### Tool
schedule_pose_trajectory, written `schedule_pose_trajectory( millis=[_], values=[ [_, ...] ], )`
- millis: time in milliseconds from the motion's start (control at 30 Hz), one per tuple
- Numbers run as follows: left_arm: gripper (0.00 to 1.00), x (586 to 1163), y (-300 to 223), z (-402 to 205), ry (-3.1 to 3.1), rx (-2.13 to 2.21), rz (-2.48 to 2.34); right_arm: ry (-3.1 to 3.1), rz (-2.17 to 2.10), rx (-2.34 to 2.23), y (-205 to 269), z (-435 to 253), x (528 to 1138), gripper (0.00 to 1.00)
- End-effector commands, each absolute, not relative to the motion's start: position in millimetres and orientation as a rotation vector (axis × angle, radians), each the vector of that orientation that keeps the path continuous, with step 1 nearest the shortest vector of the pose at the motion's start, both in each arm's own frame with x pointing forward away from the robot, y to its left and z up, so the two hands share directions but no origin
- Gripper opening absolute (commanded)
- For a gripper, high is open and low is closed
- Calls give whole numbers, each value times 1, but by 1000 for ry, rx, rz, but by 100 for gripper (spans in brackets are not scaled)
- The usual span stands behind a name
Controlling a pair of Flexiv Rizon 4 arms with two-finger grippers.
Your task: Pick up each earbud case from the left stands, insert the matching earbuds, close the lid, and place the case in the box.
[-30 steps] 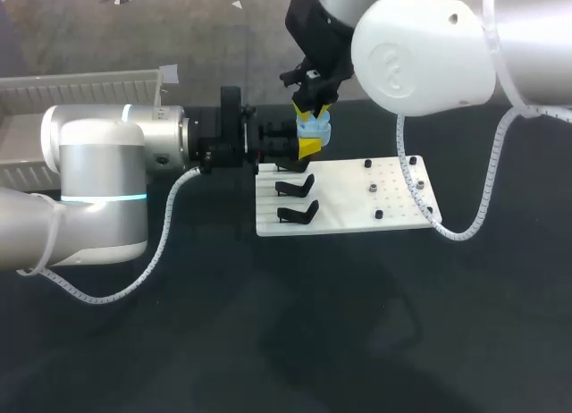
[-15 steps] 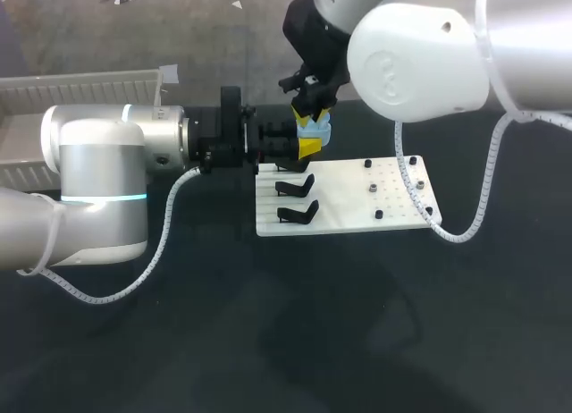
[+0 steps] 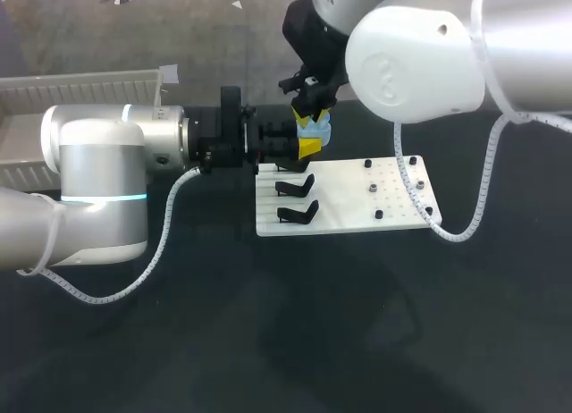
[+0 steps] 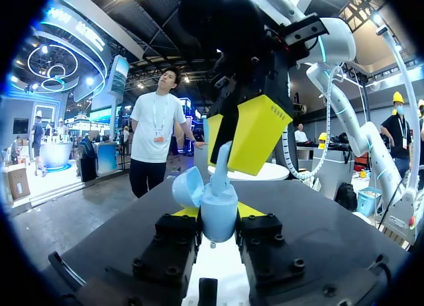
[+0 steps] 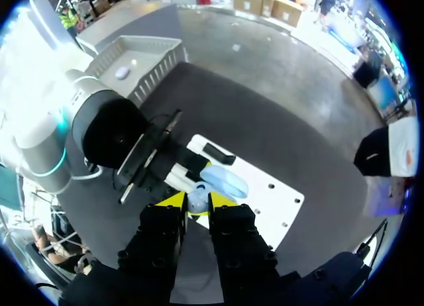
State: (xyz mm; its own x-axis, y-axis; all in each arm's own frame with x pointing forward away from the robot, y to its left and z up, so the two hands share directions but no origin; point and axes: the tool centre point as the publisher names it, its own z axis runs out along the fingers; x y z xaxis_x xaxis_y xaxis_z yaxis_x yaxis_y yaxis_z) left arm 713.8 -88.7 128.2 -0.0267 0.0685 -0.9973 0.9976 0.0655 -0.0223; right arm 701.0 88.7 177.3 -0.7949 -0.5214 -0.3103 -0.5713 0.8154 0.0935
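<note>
1. Left gripper (image 4: 216,216) is seen closed on the pale blue earbud case (image 4: 219,201), with both fingers pressed to its sides; the case is held off the table above the far left corner of the white board (image 3: 349,214), with its lid (image 4: 187,187) swung open.
2. The right gripper (image 5: 197,203) is pointed down at the open case from above; its yellow tips are pinched on a pale blue earbud (image 4: 222,161), whose lower end is at or just inside the case's mouth; how deep it sits cannot be told.
3. The step in hand is judged to be the inserting of an earbud; the lid is not yet closed, and the case is not yet placed in the box (image 3: 85,82), which is seen at the table's far left edge.
4. One small white thing (image 5: 121,72) is seen lying in the box; it is likely a finished case, though that cannot be confirmed.
5. Two black stands (image 3: 296,184) along the board's left edge are seen empty, so few cases, if any, are judged to be left after this one; dark pegs (image 3: 379,214) are dotted over the board's right half, and whether any earbud sits there cannot be made out.
6. Left to do, by this reckoning: seating the earbud and perhaps a second one; shutting the lid; carrying the case to the box.
</note>
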Motion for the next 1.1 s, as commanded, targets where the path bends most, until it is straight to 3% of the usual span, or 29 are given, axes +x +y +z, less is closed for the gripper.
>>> schedule_pose_trajectory(
  millis=[33,1100],
  values=[
    [0,712,-89,127,1303,1193,-1139,2732,266,-844,90,176,704,0],
    [0,712,-89,127,1303,1193,-1139,2732,258,-880,92,172,706,0]
  ],
)
